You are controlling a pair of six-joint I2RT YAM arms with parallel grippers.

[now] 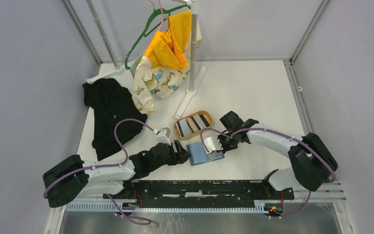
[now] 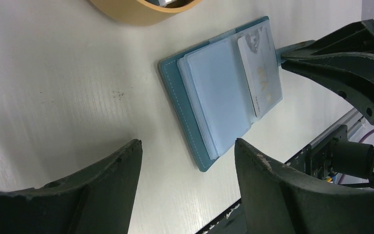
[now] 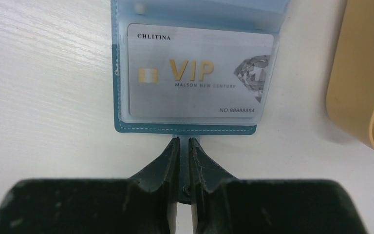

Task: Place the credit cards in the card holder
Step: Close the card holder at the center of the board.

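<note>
Your teal-blue folding card holder (image 1: pixel 203 154) lies open by the white counter's (image 1: pixel 253 97) near edge, with a silver VIP card (image 3: pixel 199 78) in its pocket. Your left gripper (image 2: pixel 187 151) stands spread beside it. Your right gripper (image 3: pixel 184 140) is closed, its tips at the holder's edge. The black, grey and white cards (image 1: pixel 193 124) lie in the oval tan wooden tray (image 3: pixel 355 73).

Teal card holder (image 3: pixel 185 128), pale-blue sleeves; silver card (image 3: pixel 197 73), gold lettering; tan tray (image 3: pixel 353 73); tray cards (image 1: pixel 193 124) seemingly black-grey-white.
</note>
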